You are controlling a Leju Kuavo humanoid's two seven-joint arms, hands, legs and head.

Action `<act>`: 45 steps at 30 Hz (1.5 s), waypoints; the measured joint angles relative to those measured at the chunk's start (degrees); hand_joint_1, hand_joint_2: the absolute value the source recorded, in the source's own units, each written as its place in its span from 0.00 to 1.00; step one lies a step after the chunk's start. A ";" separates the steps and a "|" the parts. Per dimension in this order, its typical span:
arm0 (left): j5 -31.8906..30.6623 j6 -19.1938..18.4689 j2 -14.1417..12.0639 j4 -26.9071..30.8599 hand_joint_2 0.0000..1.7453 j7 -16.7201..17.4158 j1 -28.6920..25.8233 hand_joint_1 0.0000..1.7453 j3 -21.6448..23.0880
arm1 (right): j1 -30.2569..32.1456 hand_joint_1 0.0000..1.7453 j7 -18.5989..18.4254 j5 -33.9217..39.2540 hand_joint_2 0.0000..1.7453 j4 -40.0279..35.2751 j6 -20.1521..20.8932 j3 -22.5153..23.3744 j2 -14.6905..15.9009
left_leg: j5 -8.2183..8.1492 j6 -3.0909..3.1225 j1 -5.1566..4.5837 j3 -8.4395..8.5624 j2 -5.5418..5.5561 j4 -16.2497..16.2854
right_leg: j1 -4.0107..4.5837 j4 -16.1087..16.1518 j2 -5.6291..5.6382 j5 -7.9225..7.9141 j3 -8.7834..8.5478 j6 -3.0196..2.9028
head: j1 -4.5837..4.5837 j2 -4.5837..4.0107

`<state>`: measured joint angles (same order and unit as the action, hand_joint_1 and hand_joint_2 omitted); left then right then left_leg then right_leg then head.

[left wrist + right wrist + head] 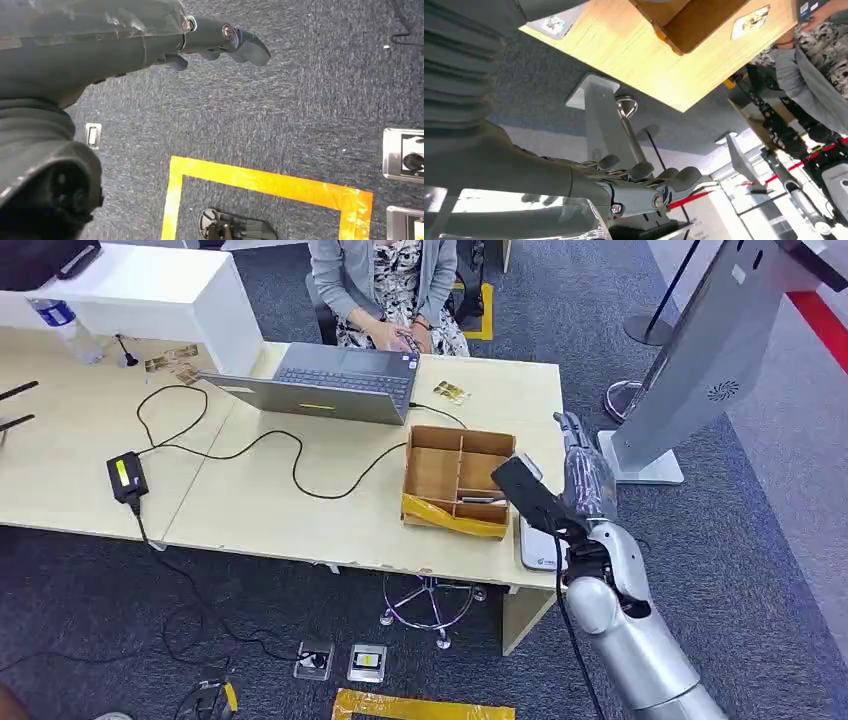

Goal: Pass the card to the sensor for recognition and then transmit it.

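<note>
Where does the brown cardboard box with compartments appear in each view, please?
Head view: the cardboard box is at the centre, on the table near its right end.
Right wrist view: at the top edge, on the same table.
Left wrist view: not in it; this camera faces carpet.
Shared landmark: the grey kiosk base beside the table.

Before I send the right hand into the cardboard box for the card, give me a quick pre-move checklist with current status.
1. Right hand empty, fingers extended: ok.
2. Right hand beside the brown cardboard divided box, not yet over it: ok.
3. Card visible in the box: cannot tell; something thin lies in a near compartment.
4. Flat white sensor pad on the table edge, partly covered by the right arm: ok.
5. Left hand hangs over the grey carpet, holding nothing: ok.
6. Seated person at the grey laptop, hands away from the box: ok.
</note>
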<state>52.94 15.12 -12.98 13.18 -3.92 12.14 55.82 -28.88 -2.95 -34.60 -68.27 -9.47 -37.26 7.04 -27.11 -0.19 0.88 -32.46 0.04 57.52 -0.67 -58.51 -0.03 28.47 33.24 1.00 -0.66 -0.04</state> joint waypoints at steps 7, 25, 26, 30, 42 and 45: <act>0.04 0.48 0.20 0.00 0.00 -0.06 -0.67 0.00 -0.90 | 5.99 0.00 -6.46 -10.82 1.00 -7.10 -1.48 -3.66 0.29 | -0.06 0.00 0.00 -0.01 0.00 -0.02 | 0.00 0.00 -0.01 0.06 0.00 -0.08 | -0.02 0.00; -1.22 0.18 0.48 0.00 0.00 -0.57 -1.48 0.00 -2.34 | 13.86 0.00 -11.23 -32.70 1.00 -8.62 7.24 -8.32 -1.86 | -0.06 0.00 0.00 -0.02 0.02 -0.03 | 0.01 0.00 -0.08 0.09 -0.01 -0.10 | 0.00 -0.02; -1.25 0.04 0.48 0.00 0.00 -0.57 -1.48 0.00 -2.34 | 13.89 0.00 -11.28 -32.69 1.00 -8.56 7.81 -8.51 -1.90 | -0.06 0.00 0.00 -0.03 0.02 -0.03 | 0.01 0.00 -0.08 0.09 -0.01 -0.10 | 0.00 0.00; -1.27 -0.13 0.48 0.00 0.00 -0.57 -1.48 0.00 -2.34 | 13.89 0.00 -11.36 -32.69 1.00 -8.56 8.39 -8.60 -2.14 | -0.06 0.00 0.00 -0.03 0.02 -0.03 | 0.01 0.00 -0.09 0.09 -0.01 -0.10 | 0.00 0.00; -3.87 -0.87 0.44 0.00 0.00 -0.52 -1.49 0.00 -2.71 | 10.53 0.00 -10.29 -37.63 1.00 -8.91 16.13 -9.34 -2.20 | -0.06 0.00 0.00 -0.02 0.02 -0.02 | 0.01 -0.01 -0.09 0.09 -0.03 -0.10 | 0.02 -0.02; -4.44 -2.91 -0.07 -0.35 0.00 1.51 -1.87 0.00 -2.71 | 9.99 0.00 -9.98 -37.61 1.00 -8.91 16.13 -9.34 -2.29 | -0.06 0.00 0.01 -0.04 0.03 -0.03 | 0.01 -0.02 -0.08 0.09 -0.04 -0.10 | 0.00 0.00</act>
<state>48.50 12.21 -13.05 12.83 -2.40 10.28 53.11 -18.89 -12.94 -72.22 -77.18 6.67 -46.60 4.74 -27.17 -0.19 0.89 -32.50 0.07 57.49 -0.66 -58.53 -0.12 28.56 33.20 0.90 -0.66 -0.04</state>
